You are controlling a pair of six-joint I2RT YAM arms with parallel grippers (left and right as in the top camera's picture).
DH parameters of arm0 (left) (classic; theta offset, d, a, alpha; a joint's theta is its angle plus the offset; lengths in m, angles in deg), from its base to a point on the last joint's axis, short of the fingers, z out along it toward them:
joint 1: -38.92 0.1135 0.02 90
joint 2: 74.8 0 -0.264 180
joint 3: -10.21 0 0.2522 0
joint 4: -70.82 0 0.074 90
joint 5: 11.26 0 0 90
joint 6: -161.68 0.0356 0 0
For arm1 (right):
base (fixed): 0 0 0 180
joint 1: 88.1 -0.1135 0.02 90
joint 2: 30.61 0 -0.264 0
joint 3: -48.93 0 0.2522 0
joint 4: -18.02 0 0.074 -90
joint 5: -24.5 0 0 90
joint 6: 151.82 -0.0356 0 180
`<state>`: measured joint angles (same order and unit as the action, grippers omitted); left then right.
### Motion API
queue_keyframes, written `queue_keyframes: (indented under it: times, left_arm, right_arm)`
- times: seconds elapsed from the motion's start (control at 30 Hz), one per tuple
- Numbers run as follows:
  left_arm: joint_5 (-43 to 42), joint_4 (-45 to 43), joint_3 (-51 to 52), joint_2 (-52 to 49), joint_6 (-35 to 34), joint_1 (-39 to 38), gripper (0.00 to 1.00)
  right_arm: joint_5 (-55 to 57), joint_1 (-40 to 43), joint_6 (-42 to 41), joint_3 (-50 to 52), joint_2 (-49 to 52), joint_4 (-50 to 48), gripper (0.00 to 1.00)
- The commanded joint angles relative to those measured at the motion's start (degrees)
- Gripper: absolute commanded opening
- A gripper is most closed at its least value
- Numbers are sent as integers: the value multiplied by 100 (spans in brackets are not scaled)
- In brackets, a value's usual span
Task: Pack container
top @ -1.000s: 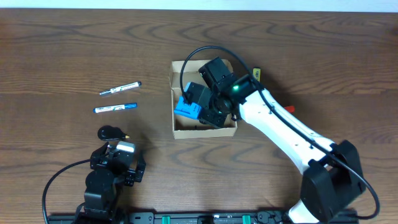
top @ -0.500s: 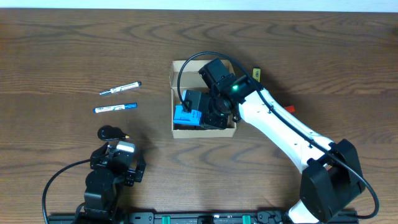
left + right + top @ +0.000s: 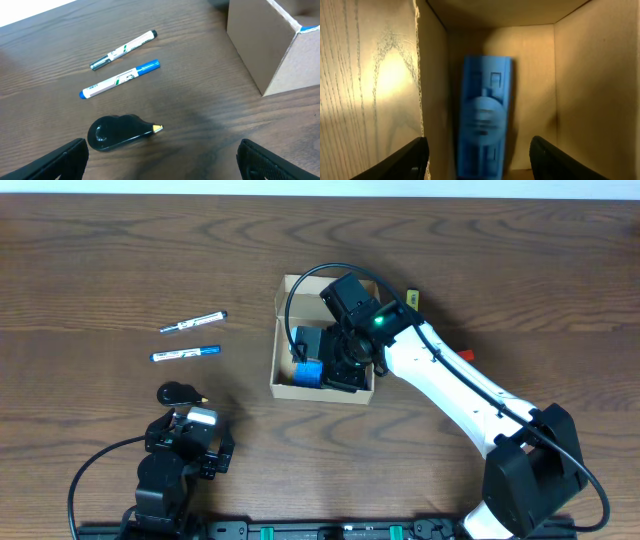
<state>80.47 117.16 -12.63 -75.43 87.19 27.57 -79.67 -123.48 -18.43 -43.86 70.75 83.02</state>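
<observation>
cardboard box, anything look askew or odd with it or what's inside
The box sits slightly skewed on the table, its sides not square with the table edge. Inside, the blue case is pushed against one side wall, off centre. It is too blurred to tell whether it lies flat. No damage or spills show.

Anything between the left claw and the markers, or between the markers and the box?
A black dispenser lies just ahead of the left claw, short of the markers. Bare table runs from markers to box, but the right claw hangs over its opening, above the blue case.
</observation>
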Motion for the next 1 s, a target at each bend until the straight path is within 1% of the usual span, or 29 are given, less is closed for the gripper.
queue_keyframes:
  times: [0.0,0.2,0.33,0.43,0.53,0.6,0.7,0.83,0.93,0.97]
  left_arm:
    - [79,17,52,26,103,-20,95]
    - [79,17,52,26,103,-20,95]
    - [79,17,52,26,103,-20,95]
    - [79,17,52,26,103,-20,95]
    - [79,17,52,26,103,-20,95]
    - [79,17,52,26,105,-20,95]
    - [79,17,52,26,103,-20,95]
    - [79,17,52,26,103,-20,95]
    - [79,17,52,26,103,-20,95]
    - [79,17,52,26,105,-20,95]
  right_arm:
    - [-111,59,33,-20,2,2,66]
    - [-94,59,-514,-118,-125,20,66]
    - [229,114,-1246,-184,-511,-37,68]
    - [855,208,-2330,-184,-855,-107,72]
    - [1414,361,-3716,-181,-1110,-39,73]
    - [1486,498,-4572,-181,-1211,129,73]
    - [1541,682,-5608,-177,-1220,503,72]
    - [1674,809,-6631,-57,-1215,820,72]
    - [1681,767,-7359,170,-1211,732,70]
    - [1696,750,-7479,258,-1211,673,69]
